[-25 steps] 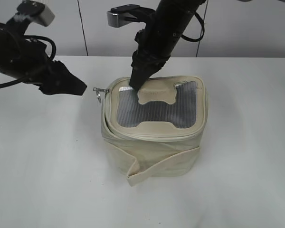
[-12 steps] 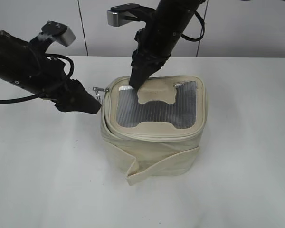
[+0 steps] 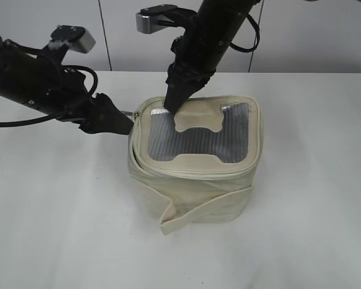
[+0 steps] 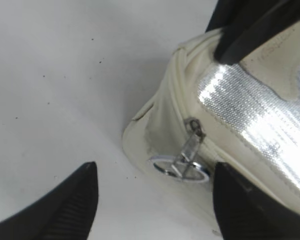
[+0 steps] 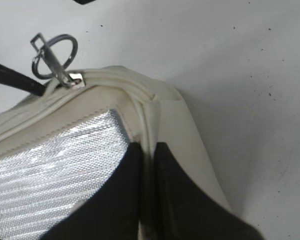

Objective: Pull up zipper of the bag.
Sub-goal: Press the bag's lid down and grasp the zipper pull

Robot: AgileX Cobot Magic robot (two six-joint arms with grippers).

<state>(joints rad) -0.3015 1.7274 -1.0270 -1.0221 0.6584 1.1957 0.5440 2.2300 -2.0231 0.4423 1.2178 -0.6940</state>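
The cream bag (image 3: 195, 174) stands mid-table, its grey-windowed lid (image 3: 195, 139) facing up. The zipper's silver slider (image 4: 194, 125) sits at the lid's back-left corner, and its ring pull (image 4: 182, 167) hangs out over the corner. My left gripper (image 3: 125, 122) is at that corner, open. In the left wrist view the ring lies between the two fingers of the left gripper (image 4: 155, 169), nearer the right one and untouched. My right gripper (image 3: 171, 106) is shut, with its tips pinching the lid's back-left edge (image 5: 147, 147). The same ring pull (image 5: 55, 52) shows just beyond it.
A loose cream strap (image 3: 180, 218) wraps the bag's lower front and folds out at the bottom left. White tabletop (image 3: 60, 217) surrounds the bag. A pale wall runs along the table's far edge (image 3: 325, 72).
My left gripper has moved right, up to the bag's back-left corner, so the ring pull now lies between its jaws. The right gripper and the bag have stayed put.
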